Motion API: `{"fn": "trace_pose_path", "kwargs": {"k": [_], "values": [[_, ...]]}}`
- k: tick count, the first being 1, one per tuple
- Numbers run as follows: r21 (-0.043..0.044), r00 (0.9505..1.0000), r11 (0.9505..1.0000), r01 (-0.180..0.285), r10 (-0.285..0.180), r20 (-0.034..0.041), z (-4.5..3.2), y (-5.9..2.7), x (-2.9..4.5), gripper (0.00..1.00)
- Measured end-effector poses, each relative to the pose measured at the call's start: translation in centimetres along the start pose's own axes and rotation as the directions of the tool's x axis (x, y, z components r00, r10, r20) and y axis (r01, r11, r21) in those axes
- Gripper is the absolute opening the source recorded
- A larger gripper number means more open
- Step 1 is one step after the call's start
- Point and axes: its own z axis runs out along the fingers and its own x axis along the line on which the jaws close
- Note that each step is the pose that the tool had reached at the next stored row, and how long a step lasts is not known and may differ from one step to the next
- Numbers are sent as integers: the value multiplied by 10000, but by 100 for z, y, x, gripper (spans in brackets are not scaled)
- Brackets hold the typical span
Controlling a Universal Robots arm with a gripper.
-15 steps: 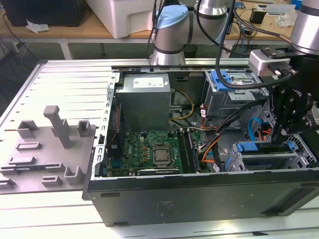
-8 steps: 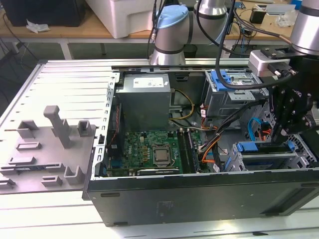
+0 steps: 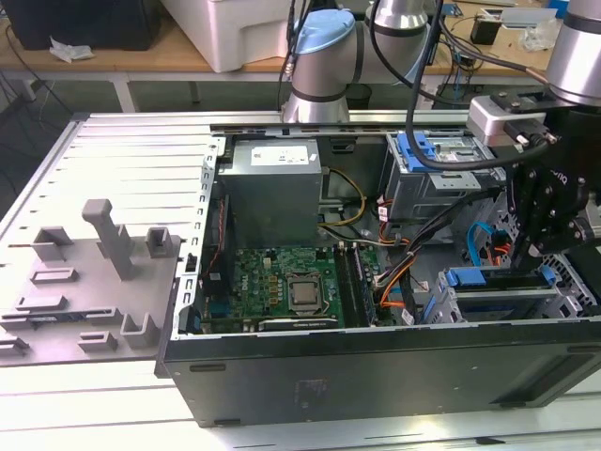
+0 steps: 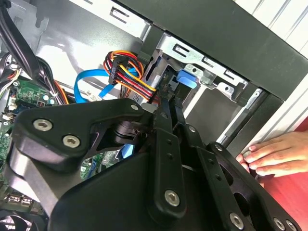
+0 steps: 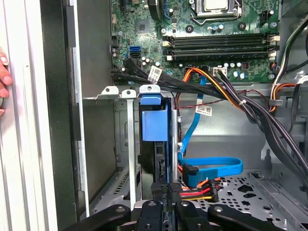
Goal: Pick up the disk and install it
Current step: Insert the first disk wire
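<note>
Here, the open computer case (image 3: 376,376) lies on its side, its motherboard (image 3: 282,291) at the centre in the exterior view. The metal drive cage (image 3: 488,305) sits at four o'clock inside the case. The gripper (image 3: 528,256) reaches down into it, fingers (image 5: 158,192) drawn close together and pinched on the disk (image 5: 154,120), which stands on edge in the cage slot. A person's hand (image 4: 269,155) rests at the table's edge.

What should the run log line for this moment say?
claw: shut on disk | disk: on edge in drive cage | hand: at table edge
</note>
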Motion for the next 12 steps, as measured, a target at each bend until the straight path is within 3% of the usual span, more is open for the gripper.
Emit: {"fn": "trace_pose_path", "kwargs": {"k": [12], "values": [[0,10000,10000,0,0,0,20,2,-3,17]]}}
